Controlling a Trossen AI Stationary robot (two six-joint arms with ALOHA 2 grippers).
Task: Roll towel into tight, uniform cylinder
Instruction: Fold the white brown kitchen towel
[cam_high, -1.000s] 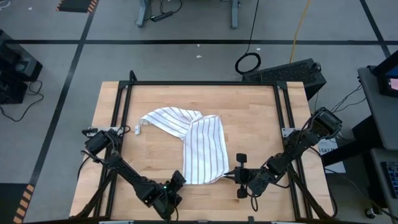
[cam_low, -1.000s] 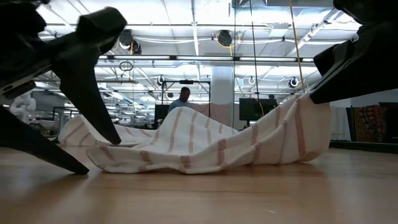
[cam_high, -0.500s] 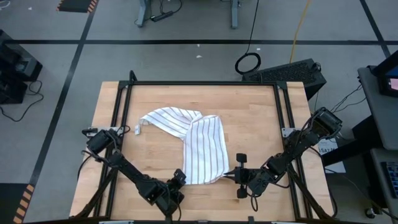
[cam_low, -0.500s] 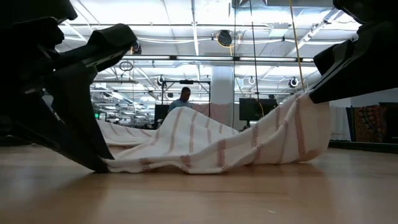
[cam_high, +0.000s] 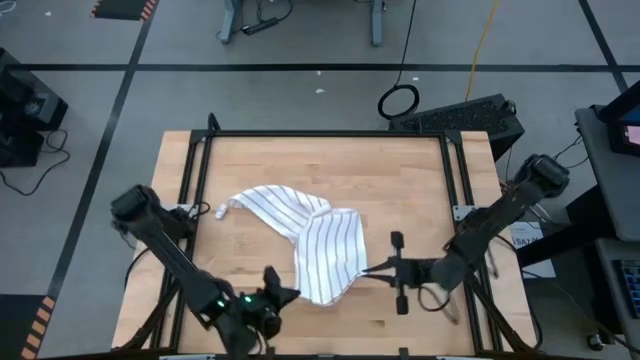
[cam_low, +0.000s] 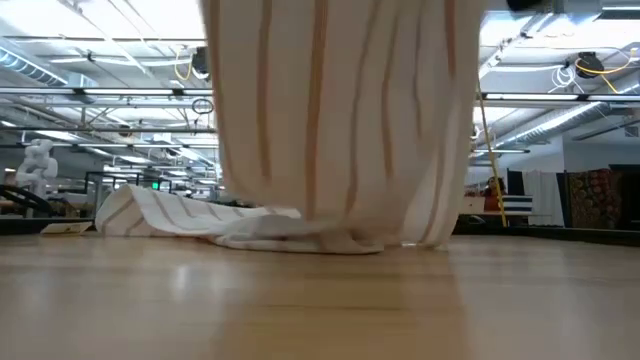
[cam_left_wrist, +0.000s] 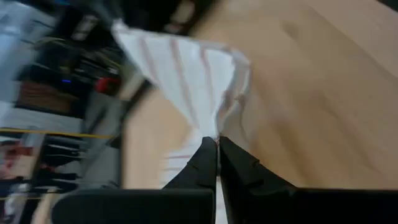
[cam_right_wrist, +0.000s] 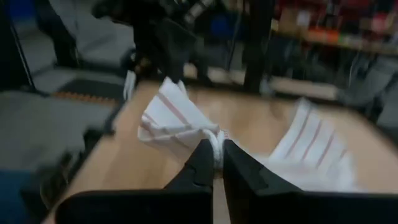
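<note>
The white pinstriped towel (cam_high: 322, 245) lies crumpled on the wooden table (cam_high: 410, 180). Its near end is raised between my two grippers, and its far part (cam_high: 265, 200) rests on the wood. My left gripper (cam_high: 290, 296) is shut on the near left corner. My right gripper (cam_high: 366, 270) is shut on the near right corner. In the low view the raised cloth (cam_low: 340, 110) hangs like a curtain, with its lower folds (cam_low: 300, 238) on the table; both grippers are above that picture. My left gripper pinches the towel's near left corner (cam_left_wrist: 214, 132) between its two fingers, gathered into folds, coming in slanted down from the table's near left. The cloth fans out beyond the fingertips. That corner is lifted clear of the table. My right gripper pinches the towel's near right corner (cam_right_wrist: 216, 138) between its two fingers, bunched into several folds, coming almost level from the table's right. The corner is held clear of the table, and the cloth spreads away from it toward the far part on the wood.
A black metal frame (cam_high: 320, 133) runs along the table's far and side edges. Bare wood lies on the far right (cam_high: 420, 210) and on the near left (cam_high: 200, 260). Beyond the table are cables and equipment on the floor (cam_high: 400, 100).
My left gripper has shut on the towel's near left corner. Both grippers have then risen, lifting the towel's near end off the table, so that it now hangs as a curtain before the low view. The far part has stayed on the wood.
</note>
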